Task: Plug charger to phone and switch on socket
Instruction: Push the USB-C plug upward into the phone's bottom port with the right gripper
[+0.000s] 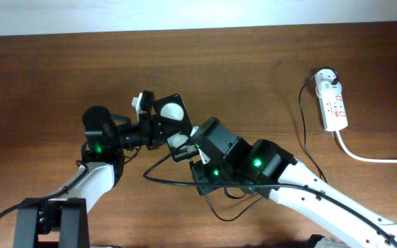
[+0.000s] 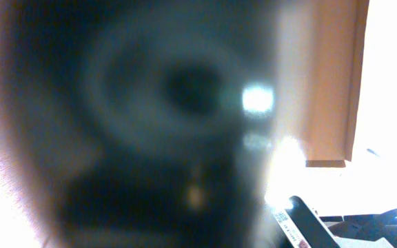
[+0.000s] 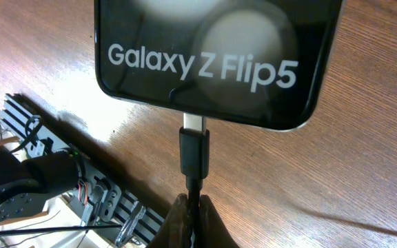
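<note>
The Galaxy Z Flip5 phone (image 3: 219, 55) sits mid-frame in the overhead view, with the left gripper (image 1: 154, 129) clamped on its edge. The charger (image 3: 194, 155) connector meets the phone's port, but a sliver of metal tip shows, so seating looks unfinished. The right gripper (image 3: 194, 222) is pinched shut on the charger cable just behind the connector. The socket (image 1: 334, 103), upper right, likely remains to be switched on.

You have one glossy black rectangular smartphone (image 1: 173, 110), one thin black charger cable (image 3: 194, 155) with a white plug adapter, and one elongated white plastic power strip (image 1: 334, 107).
</note>
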